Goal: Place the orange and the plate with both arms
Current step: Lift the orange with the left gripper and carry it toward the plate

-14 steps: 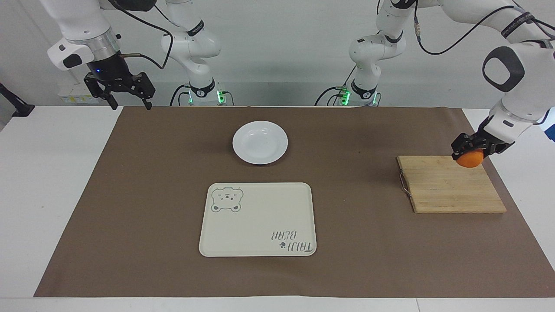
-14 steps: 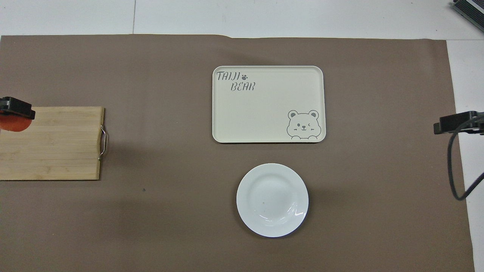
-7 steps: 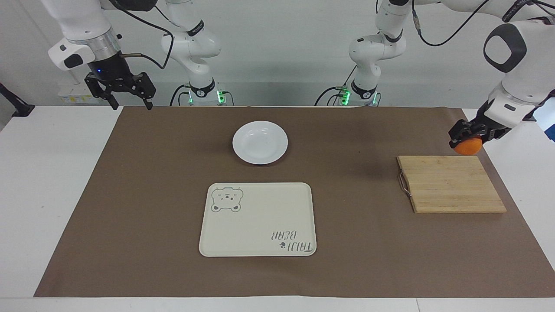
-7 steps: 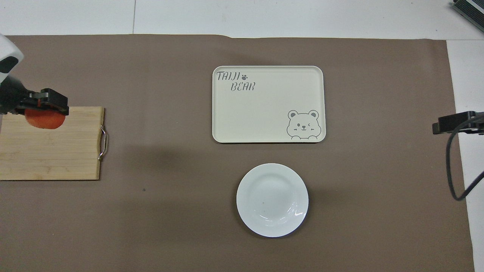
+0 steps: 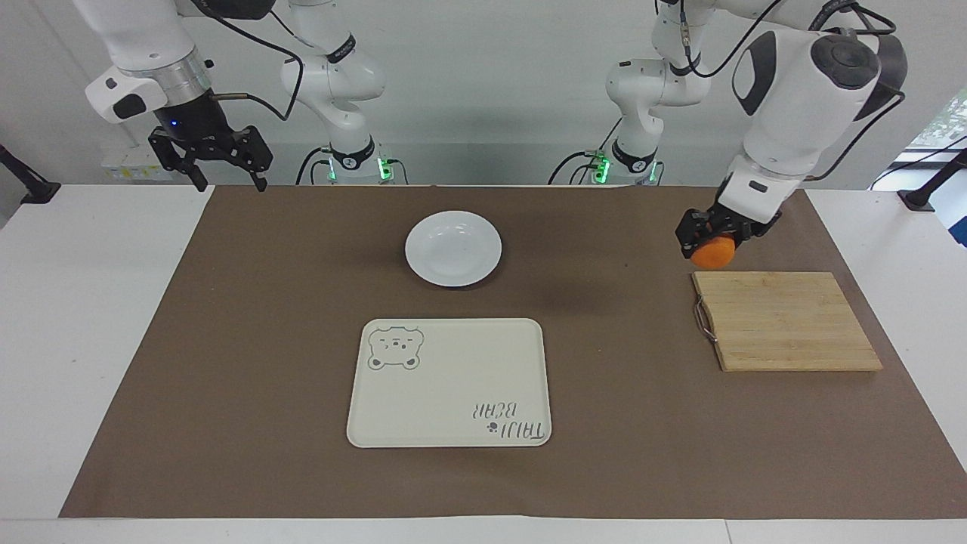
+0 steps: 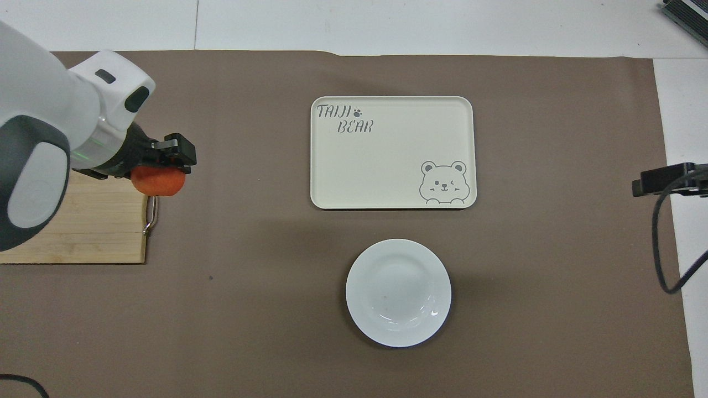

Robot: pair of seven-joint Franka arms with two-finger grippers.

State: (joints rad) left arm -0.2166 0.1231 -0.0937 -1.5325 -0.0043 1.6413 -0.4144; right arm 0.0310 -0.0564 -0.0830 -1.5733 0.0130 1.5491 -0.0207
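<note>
Orange (image 5: 713, 253) hangs in the air at the right of the facing frame, pinched between the closed fingers of the left gripper (image 5: 710, 240), just above the upper corner of the wooden cutting board (image 5: 786, 321). A second ago the same fruit hung a little lower over the far right part of that board; since then the left arm has lifted it and swung it inward toward the middle of the frame, so in the overhead view the orange (image 6: 158, 181) now shows at the board's handle edge, over the brown mat (image 6: 249, 265), where earlier most of it showed at the left border. That shift suggests the pick is done and the carry has begun, probably toward the centre of the table. The plate (image 5: 453, 248) lies untouched on the mat in the upper middle of the facing frame, in the same spot as before, with the cream bear tray (image 5: 449, 381) just below it, also unmoved. The right gripper (image 5: 219, 155) waits in the upper left of the facing frame, raised over the mat's corner, its fingers spread wide and holding nothing; it has barely stirred. My reading is that the orange's half of the job is under way while the plate's half has not started.
</note>
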